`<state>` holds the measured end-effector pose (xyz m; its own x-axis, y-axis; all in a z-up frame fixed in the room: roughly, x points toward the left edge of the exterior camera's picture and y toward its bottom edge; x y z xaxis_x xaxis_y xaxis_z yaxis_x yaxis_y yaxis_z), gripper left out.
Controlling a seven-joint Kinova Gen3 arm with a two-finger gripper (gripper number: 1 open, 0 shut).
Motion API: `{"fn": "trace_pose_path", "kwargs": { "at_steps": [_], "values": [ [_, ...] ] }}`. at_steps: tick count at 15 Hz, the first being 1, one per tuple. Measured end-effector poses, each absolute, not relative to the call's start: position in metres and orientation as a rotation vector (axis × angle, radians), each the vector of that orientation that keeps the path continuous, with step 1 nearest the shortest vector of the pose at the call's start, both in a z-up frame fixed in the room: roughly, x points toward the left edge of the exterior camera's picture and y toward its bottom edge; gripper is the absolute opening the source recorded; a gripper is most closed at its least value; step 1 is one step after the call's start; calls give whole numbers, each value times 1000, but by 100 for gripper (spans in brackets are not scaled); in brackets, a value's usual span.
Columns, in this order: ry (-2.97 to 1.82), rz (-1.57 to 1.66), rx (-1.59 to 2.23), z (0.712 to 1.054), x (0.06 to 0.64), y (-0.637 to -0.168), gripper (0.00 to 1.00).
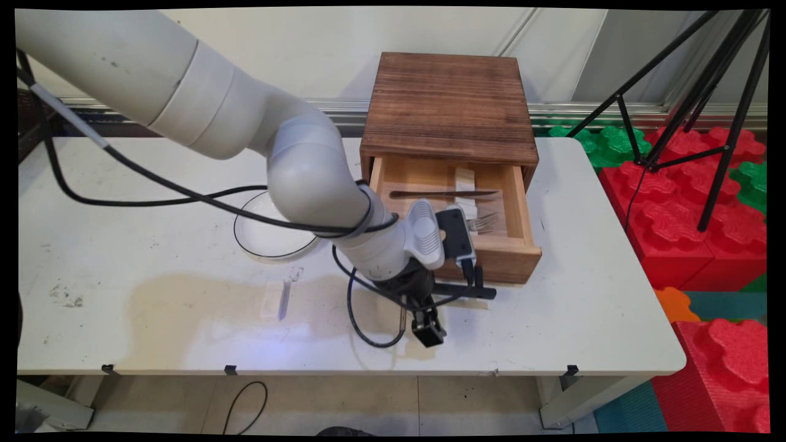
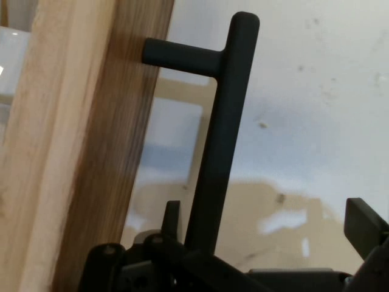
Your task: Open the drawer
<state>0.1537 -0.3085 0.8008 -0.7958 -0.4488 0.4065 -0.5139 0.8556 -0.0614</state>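
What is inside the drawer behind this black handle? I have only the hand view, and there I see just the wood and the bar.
Observer: The drawer stands open from a wooden box; a knife and a fork lie inside.
Operator: What else is on the table?
Observer: A plate lies to the box's left in the main view, partly hidden by the arm.
Operator: Where is the gripper, seen from above?
Observer: The gripper is in front of the drawer, near the left end of the handle.
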Motion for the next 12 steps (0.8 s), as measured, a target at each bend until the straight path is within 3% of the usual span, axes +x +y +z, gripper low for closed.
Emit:
{"fn": "trace_pose_path", "kwargs": {
  "at_steps": [12],
  "values": [
    [-2662, 188, 688, 807, 146, -266, 100]
  ]
}}
